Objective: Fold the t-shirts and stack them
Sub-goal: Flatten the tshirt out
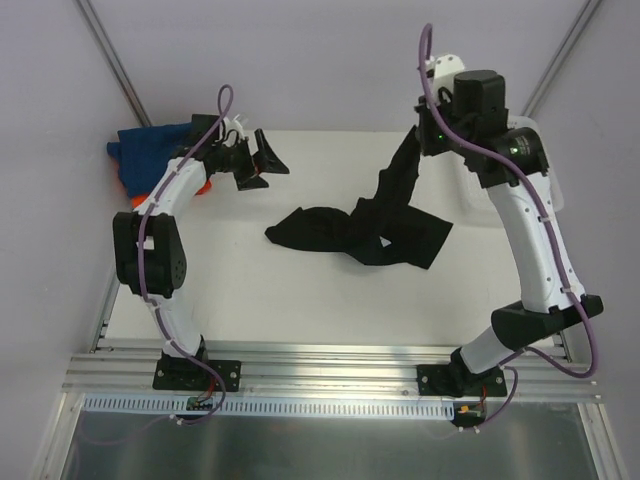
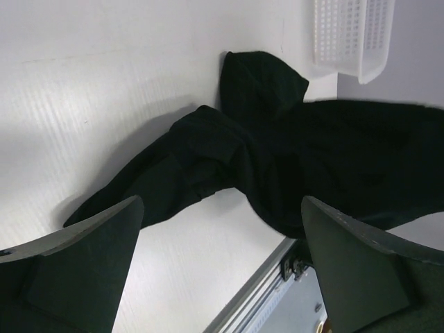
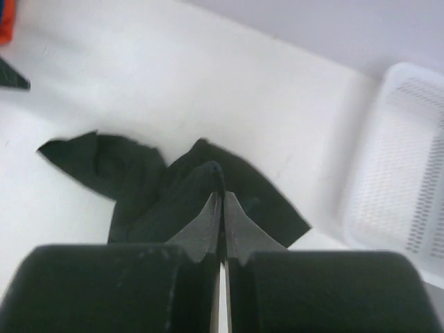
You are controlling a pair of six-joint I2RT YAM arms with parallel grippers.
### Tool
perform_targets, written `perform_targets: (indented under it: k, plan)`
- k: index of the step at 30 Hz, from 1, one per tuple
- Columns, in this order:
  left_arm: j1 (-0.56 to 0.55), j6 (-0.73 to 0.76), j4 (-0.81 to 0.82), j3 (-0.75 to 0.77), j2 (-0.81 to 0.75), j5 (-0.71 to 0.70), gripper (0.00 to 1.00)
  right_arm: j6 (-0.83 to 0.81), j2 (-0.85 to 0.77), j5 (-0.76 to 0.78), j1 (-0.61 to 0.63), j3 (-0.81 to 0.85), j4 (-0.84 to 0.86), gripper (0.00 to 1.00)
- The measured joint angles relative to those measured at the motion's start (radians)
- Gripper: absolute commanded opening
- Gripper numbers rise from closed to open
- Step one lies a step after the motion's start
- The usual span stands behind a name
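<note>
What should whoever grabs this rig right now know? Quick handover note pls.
Right gripper: shut on an edge of the black t-shirt, holding it raised; the rest trails crumpled on the table.
Left gripper: open, holding nothing, above the table to the left of that shirt.
The blue t-shirt and orange t-shirt are folded and stacked at the far-left corner, orange barely visible.
The white basket sits at the far right.
Done: blue and orange folded and stacked.
Left: spread and fold the black t-shirt, then stack.
</note>
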Motion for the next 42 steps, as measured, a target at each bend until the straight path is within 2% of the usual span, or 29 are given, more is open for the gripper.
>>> perform_targets:
  k: [8,17,23,27,31,37,42]
  plan:
    - [-0.154,0.049,0.002,0.163,0.161,-0.018,0.99,-0.078,-0.005,0.076,-0.16,0.221,0.107,0.01]
    - [-0.281,0.083,0.0,0.259,0.311,-0.018,0.99,-0.124,-0.005,0.097,-0.161,0.28,0.245,0.01]
    - [-0.291,0.105,-0.015,0.392,0.423,-0.042,0.99,-0.117,-0.006,0.061,-0.153,0.289,0.255,0.01]
    - [-0.286,0.107,-0.012,0.441,0.429,-0.052,0.99,-0.117,-0.009,0.04,-0.137,0.291,0.275,0.01]
    - [-0.272,0.108,-0.005,0.417,0.398,-0.052,0.99,-0.118,0.016,0.025,-0.128,0.327,0.311,0.0]
    - [-0.239,0.116,-0.009,0.362,0.353,-0.053,0.99,-0.142,0.066,0.018,-0.106,0.369,0.451,0.0]
    - [-0.211,0.129,-0.014,0.363,0.351,-0.063,0.99,-0.146,0.069,0.021,-0.076,0.368,0.481,0.0]
